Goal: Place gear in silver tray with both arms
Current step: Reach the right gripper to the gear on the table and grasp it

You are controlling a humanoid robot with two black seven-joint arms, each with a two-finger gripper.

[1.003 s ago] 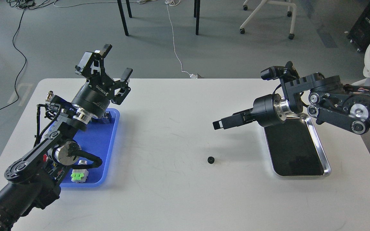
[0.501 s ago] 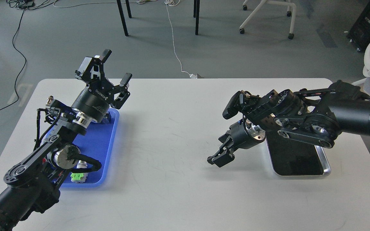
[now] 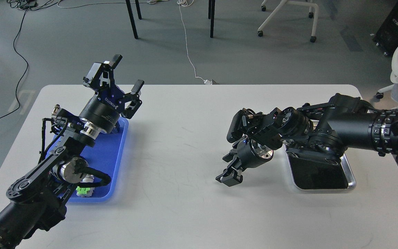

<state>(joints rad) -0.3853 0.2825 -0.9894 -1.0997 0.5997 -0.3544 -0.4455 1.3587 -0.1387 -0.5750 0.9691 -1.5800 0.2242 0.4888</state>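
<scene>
The gear is hidden; the spot on the white table [image 3: 185, 138] where it lay is covered by my right gripper [image 3: 228, 177]. That gripper points down and left, its tips at the table surface just left of the silver tray [image 3: 352, 180]. Its fingers show apart from here, partly open, but I cannot tell whether they hold anything. My right arm [image 3: 351, 129] lies across the far half of the silver tray, whose dark bottom holds nothing that I can see. My left gripper [image 3: 128, 72] is open and empty, raised above the far end of the blue tray [image 3: 107, 155].
The blue plastic tray at the left holds a green-and-white part [image 3: 83, 190] near its front end, partly behind my left arm [image 3: 67, 148]. Chair and table legs and cables are on the floor beyond the table's far edge.
My right arm swung forward and down from above the silver tray to the gear's spot, and the gripper now covers the gear. The left gripper stayed nearly still.
</scene>
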